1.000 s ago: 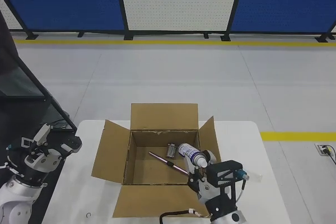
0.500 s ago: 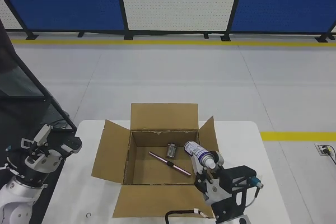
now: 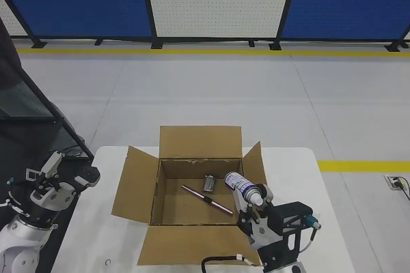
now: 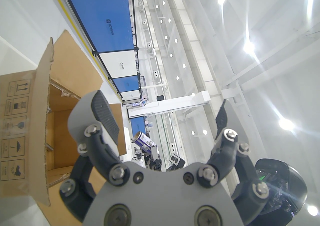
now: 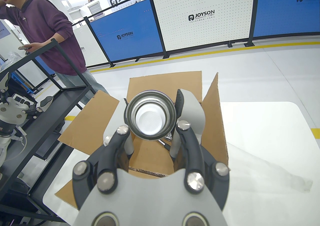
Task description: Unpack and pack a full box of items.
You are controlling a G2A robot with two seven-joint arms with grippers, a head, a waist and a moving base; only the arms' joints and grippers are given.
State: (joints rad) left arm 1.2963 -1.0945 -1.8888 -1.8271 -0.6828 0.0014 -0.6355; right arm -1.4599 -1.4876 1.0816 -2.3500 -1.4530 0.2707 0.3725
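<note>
Can (image 5: 150, 118): we log it clamped in right pincer (image 5: 152, 106), long axis running straight out between fingers (image 5: 191, 111), one end facing wrist. Box (image 3: 199, 140) ahead, below. Left pincer (image 4: 162, 109) spread, empty, well apart.

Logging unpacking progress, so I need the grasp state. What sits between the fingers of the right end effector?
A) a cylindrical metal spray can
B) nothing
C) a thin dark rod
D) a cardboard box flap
A: the right end effector is shut on the white and blue cylindrical metal spray can, while the thin dark rod lies in the brown cardboard box.
</note>
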